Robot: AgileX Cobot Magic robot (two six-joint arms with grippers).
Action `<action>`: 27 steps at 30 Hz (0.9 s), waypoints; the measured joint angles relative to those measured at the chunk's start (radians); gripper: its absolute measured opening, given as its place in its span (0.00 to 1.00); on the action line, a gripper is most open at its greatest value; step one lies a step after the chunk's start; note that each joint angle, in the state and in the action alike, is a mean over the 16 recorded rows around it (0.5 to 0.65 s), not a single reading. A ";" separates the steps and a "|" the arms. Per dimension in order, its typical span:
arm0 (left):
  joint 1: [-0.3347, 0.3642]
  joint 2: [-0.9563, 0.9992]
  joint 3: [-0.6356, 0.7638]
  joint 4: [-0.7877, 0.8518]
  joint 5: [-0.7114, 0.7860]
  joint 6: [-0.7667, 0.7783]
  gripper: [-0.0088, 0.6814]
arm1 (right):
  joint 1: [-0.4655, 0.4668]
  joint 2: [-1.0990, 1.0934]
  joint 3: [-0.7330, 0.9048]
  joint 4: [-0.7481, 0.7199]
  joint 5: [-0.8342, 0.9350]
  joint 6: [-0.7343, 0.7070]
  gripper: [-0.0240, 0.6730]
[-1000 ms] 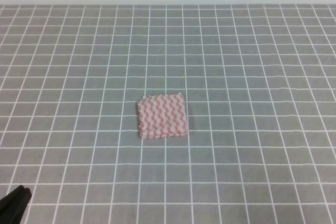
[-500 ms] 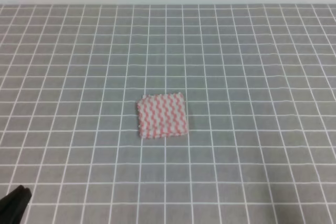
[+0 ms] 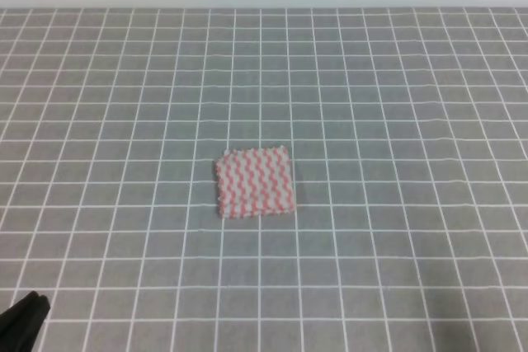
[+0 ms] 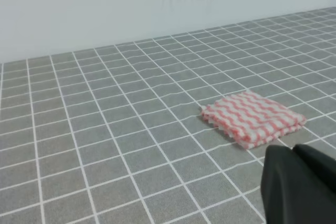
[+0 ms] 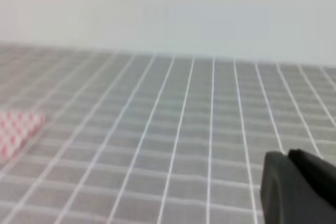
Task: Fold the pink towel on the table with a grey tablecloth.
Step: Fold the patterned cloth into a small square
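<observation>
Nothing moved: one folded pink towel (image 3: 255, 183), two end effectors (image 4: 299, 182) (image 5: 296, 184), jaw states unclear.

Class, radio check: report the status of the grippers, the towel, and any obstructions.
Left gripper low at near-left edge, shut, holding nothing. Right gripper shut, clear of cloth. Pink towel lies folded, compact, mid-table. Nothing in the way.

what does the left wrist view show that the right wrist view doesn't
Only the left wrist view shows the whole pink towel, lying as a compact stacked square, plus the left gripper in its lower right corner. Only the right wrist view shows the right gripper; there the towel is just a blurred corner at the left edge. Both show the grey tablecloth and pale wall.
</observation>
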 joint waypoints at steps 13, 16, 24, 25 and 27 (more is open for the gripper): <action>0.001 0.009 0.000 -0.003 0.001 0.000 0.01 | -0.001 0.001 0.002 -0.133 0.158 0.204 0.01; 0.001 0.009 0.000 -0.003 0.001 0.000 0.01 | -0.001 0.001 0.002 -0.133 0.161 0.208 0.01; -0.012 -0.001 0.000 0.003 -0.003 0.005 0.01 | -0.001 0.001 0.002 -0.133 0.161 0.208 0.01; -0.014 -0.005 0.000 0.008 -0.005 0.005 0.01 | -0.001 0.001 0.002 -0.133 0.161 0.208 0.01; -0.016 -0.016 0.000 0.030 -0.011 -0.006 0.01 | -0.001 0.001 0.002 -0.133 0.160 0.208 0.01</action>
